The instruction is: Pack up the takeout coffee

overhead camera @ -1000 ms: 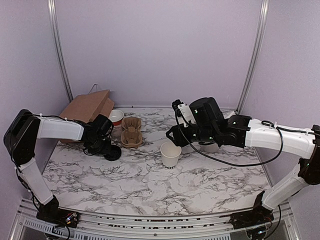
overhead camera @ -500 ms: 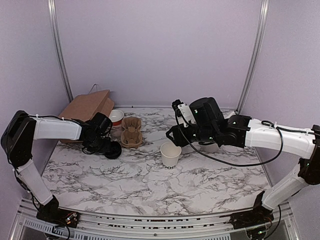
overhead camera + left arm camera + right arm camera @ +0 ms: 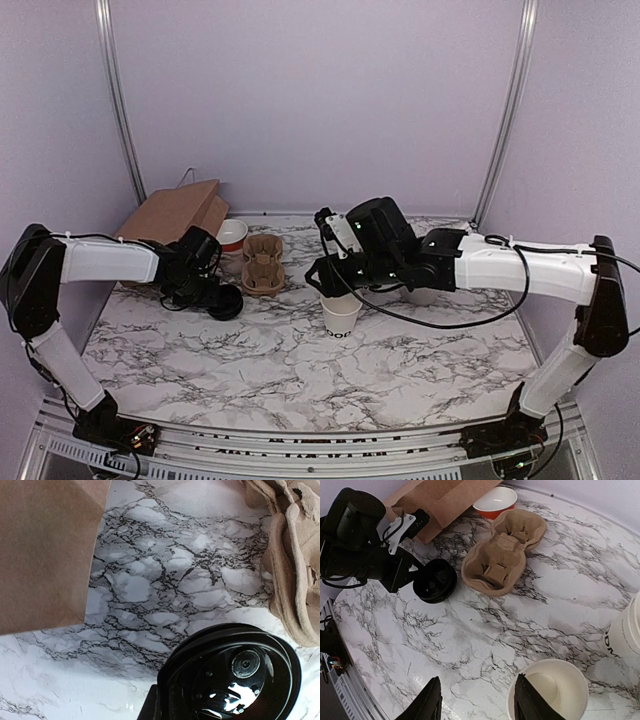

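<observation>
- A brown paper bag (image 3: 175, 212) lies at the far left of the marble desk (image 3: 430, 350), its handle toward the back wall
- Just in front of the bag, the left hand (image 3: 415, 575) is clenched on the left rim of the black lid (image 3: 436, 581); whether the lid rests on the desk or hangs just above it cannot be told
- A red bowl (image 3: 233, 233) with a white inside sits behind the lid, against the bag's right end
- A brown pulp cup carrier (image 3: 263, 265) lies flat just to the right of the lid and the bowl, its pockets unfilled
- The white paper cup (image 3: 341, 312) stands upright near the middle of the desk, mouth open, black lettering low on its side, well apart from the lid
- The right hand (image 3: 479, 682) hovers over the cup's left rim, released; its fingers (image 3: 431, 700) stand apart with nothing between them, and the cup sits under the right-side finger rather than in the gap
- Another white cup (image 3: 625, 635) with black lettering shows at the right edge of the right wrist view, partly cut off
</observation>
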`<state>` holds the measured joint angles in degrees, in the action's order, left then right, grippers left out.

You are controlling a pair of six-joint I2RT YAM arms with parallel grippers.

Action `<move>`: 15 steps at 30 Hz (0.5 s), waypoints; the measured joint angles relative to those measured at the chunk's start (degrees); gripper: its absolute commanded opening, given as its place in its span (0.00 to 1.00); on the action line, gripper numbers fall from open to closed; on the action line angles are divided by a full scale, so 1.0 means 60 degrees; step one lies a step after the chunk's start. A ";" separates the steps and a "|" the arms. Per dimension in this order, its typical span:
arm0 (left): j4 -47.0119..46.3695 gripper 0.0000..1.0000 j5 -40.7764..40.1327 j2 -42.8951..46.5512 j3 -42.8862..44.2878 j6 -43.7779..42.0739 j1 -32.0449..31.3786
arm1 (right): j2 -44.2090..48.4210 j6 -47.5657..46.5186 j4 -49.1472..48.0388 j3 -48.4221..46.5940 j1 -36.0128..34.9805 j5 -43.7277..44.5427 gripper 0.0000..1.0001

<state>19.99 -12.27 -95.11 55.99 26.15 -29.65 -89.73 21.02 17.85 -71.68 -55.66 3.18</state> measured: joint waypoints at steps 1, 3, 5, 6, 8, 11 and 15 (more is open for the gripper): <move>0.0000 0.00 0.0040 0.0062 -0.0073 0.0011 -0.0007 | -0.0346 0.0040 -0.0047 -0.0295 -0.0084 -0.0084 0.48; 0.0000 0.00 0.0084 0.0182 -0.0211 0.0040 -0.0022 | -0.1024 0.0157 -0.0157 -0.0914 -0.0291 -0.0284 0.48; 0.0000 0.00 0.0149 0.0310 -0.0346 0.0080 -0.0080 | -0.1639 0.0317 -0.0368 -0.1432 -0.0452 -0.0579 0.48; -0.0004 0.00 0.0175 0.0350 -0.0386 0.0091 -0.0106 | -0.1902 0.0430 -0.0474 -0.1636 -0.0488 -0.0750 0.48; -0.0029 0.00 0.0226 0.0459 -0.0484 0.0135 -0.0197 | -0.2539 0.0634 -0.0659 -0.2113 -0.0565 -0.1115 0.47; -0.0080 0.00 0.0306 0.0630 -0.0652 0.0251 -0.0390 | -0.3501 0.0947 -0.0896 -0.2761 -0.0579 -0.1581 0.47; -0.0175 0.00 0.0404 0.0831 -0.0918 0.0372 -0.0612 | -0.4557 0.1381 -0.1118 -0.3246 -0.0554 -0.2146 0.47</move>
<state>18.94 -9.85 -90.13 50.48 28.38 -33.32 -117.08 29.30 11.14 -91.15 -58.98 -9.69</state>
